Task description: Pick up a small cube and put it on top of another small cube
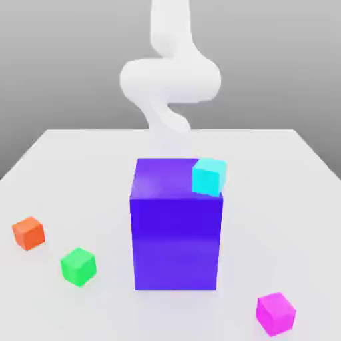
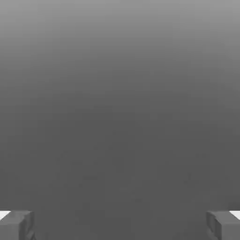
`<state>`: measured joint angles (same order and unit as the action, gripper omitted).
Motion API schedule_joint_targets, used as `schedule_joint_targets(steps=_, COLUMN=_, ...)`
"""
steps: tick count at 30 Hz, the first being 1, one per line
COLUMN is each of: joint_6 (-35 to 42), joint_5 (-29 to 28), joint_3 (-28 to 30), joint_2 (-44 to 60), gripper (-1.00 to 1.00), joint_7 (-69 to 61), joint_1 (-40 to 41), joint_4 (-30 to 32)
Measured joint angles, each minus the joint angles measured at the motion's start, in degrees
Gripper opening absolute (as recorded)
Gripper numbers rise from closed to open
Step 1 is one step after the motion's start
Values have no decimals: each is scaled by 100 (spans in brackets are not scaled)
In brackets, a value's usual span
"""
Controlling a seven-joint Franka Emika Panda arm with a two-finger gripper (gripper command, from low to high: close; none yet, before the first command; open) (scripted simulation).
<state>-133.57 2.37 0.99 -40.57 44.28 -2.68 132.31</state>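
Note:
The small cube, bright magenta-pink, rests on the white table near the front edge, at the exterior view's right. A cyan cube sits on the top right corner of the big blue-purple block in the middle of the table. Behind that block, my white arm rises folded, well away from the magenta cube. In the hand view my gripper stands open: its two grey fingertips are far apart, with nothing between them and plain grey beyond.
A green cube and an orange cube lie on the table at the exterior view's left. The tall blue-purple block stands between my arm and the table's front.

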Motion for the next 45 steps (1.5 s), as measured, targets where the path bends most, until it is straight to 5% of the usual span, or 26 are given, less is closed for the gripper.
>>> schedule_joint_targets(steps=16, joint_6=-1147, joint_5=1043, joint_3=-196, joint_2=3379, gripper=0, joint_7=-651, joint_1=-1121, joint_4=338)
schedule_joint_targets(steps=32, joint_6=-2831, joint_5=-221, joint_3=-80, joint_2=6534, gripper=0, joint_7=315, joint_1=-2006, joint_4=471)
schedule_joint_targets(steps=33, joint_6=-2933, joint_5=-218, joint_3=-78, joint_2=6666, gripper=-100, joint_7=315, joint_1=-2009, joint_4=446)
schedule_joint_targets(steps=40, joint_6=-2927, joint_5=-231, joint_3=-82, joint_2=6657, gripper=-100, joint_7=325, joint_1=-2006, joint_4=448)
schedule_joint_targets(steps=45, joint_6=-2179, joint_5=-228, joint_3=-62, joint_2=5832, gripper=-100, joint_7=276, joint_1=-1993, joint_4=545)
